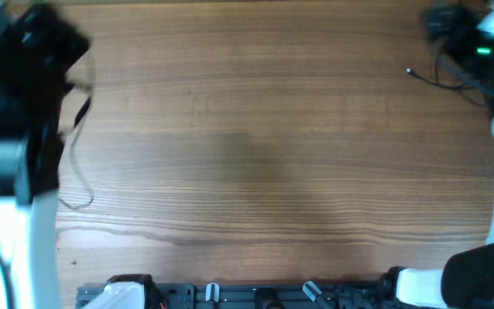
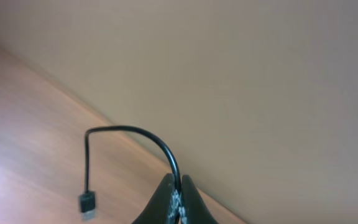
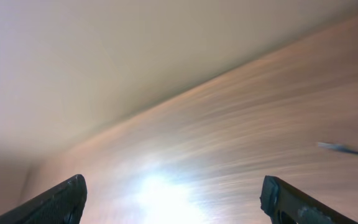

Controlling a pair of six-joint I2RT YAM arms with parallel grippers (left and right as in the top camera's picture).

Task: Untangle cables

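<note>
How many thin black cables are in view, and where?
2. The first cable loops at the far left, pinched in the shut left claw. The second cable lies at the top right, free of the open right claw. The arms may hide parts.

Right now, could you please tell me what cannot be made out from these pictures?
Overhead: the left arm covers where the left claw grips its cable.
Overhead: the second cable disappears under the right arm; its plug is too small to identify.
Right wrist: a thin streak, likely that cable, is blurred and cut off by the right edge.
</note>
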